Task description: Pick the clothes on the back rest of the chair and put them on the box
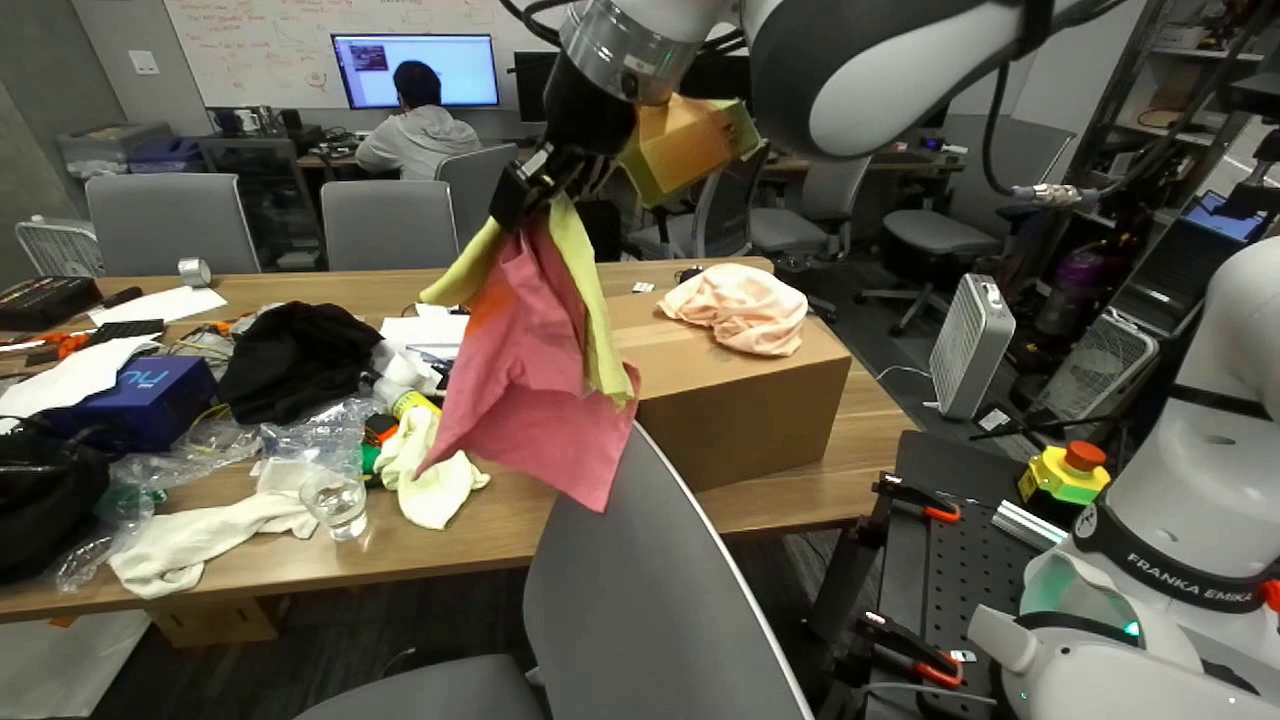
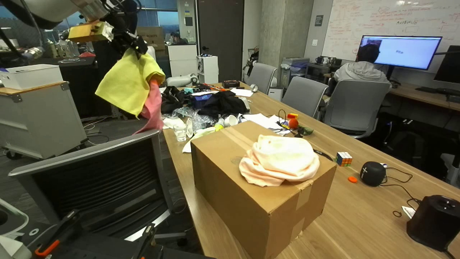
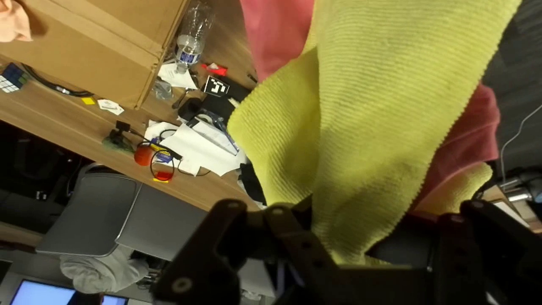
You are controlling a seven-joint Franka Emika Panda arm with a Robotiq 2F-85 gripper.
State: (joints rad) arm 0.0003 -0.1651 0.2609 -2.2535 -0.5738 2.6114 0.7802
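Your yellow cloth (image 2: 125, 82) and pink cloth (image 1: 530, 360) were dangling together in mid-air by the top of the chair's back rest (image 1: 650, 590), so I'd call the picking half pretty much done. Your gripper (image 1: 545, 200) was clamped on their bunched upper ends, jaws a bit apart with fabric between. In the wrist view that was clearly yellow, but how much pink was in the pinch, I couldn't tell. Also couldn't tell if the pink's lowest end was touching the back rest or just lined up with it, so a little more height was probably worth it. What you had left was the whole placing half: carry over to the box (image 2: 230, 194), lower, let go, since neither cloth was on it yet. A peach cloth (image 2: 280, 162) lay crumpled toward one end of the top with bare cardboard beside it, so imo you had a decent spot to aim for. Further out on the table (image 2: 359, 216), a glass (image 1: 333, 505) stood past the box's other end, probably not in your way
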